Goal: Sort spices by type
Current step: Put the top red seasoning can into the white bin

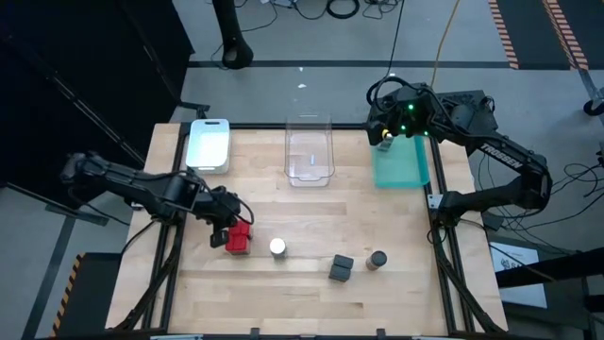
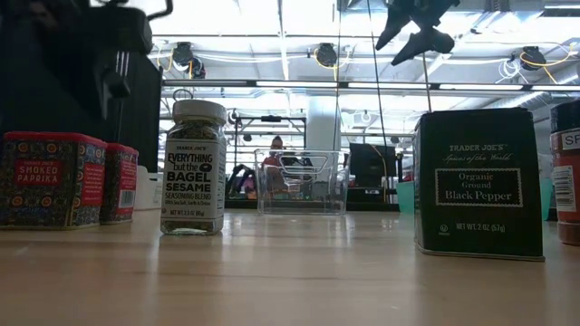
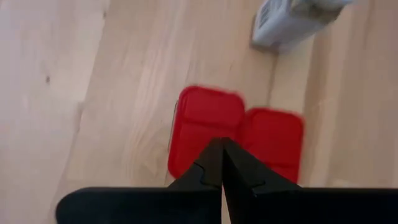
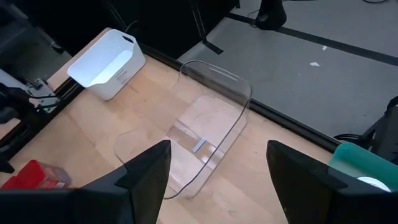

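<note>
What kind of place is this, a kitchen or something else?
Probably a robotics lab, not a kitchen: two robot arms flank a wooden table, cables trail over the bare floor, and ceiling lights hang above.

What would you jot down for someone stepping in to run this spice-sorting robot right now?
Left gripper: jaws shut, empty, above the two red tins, which stand side by side.
Right gripper: jaws open, empty, over the teal tray; a white-capped thing shows in that tray in the right wrist view.
On the table: white-capped jar, black pepper tin, dark round jar.
White tray: nothing in it. Clear tray: a small blue strip shows in it.
Left: the five containers on the table still need sorting.
</note>
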Tool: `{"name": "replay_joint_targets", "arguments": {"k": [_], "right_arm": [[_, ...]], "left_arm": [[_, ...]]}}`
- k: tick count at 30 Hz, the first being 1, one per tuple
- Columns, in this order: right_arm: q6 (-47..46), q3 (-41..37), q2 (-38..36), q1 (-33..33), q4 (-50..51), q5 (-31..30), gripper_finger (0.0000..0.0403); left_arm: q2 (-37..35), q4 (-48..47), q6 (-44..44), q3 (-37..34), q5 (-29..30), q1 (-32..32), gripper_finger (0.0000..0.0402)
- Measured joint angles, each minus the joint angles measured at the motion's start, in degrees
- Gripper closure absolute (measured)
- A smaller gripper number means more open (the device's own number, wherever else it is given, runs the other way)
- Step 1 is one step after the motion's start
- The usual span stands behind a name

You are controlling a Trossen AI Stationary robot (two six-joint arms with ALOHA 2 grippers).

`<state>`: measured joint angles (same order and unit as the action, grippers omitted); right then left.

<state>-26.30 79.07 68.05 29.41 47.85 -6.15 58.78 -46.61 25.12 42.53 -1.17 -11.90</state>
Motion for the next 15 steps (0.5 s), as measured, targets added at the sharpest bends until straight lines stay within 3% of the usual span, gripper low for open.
{"name": "replay_joint_targets", "arguments": {"k": [15], "right_arm": [[-0.68,0.00,0.00,0.00,-0.01,-0.11,0.0156]], "left_arm": [[3.06,2.55,-0.60,-2.67,2.15,-0.13,0.0398]]}}
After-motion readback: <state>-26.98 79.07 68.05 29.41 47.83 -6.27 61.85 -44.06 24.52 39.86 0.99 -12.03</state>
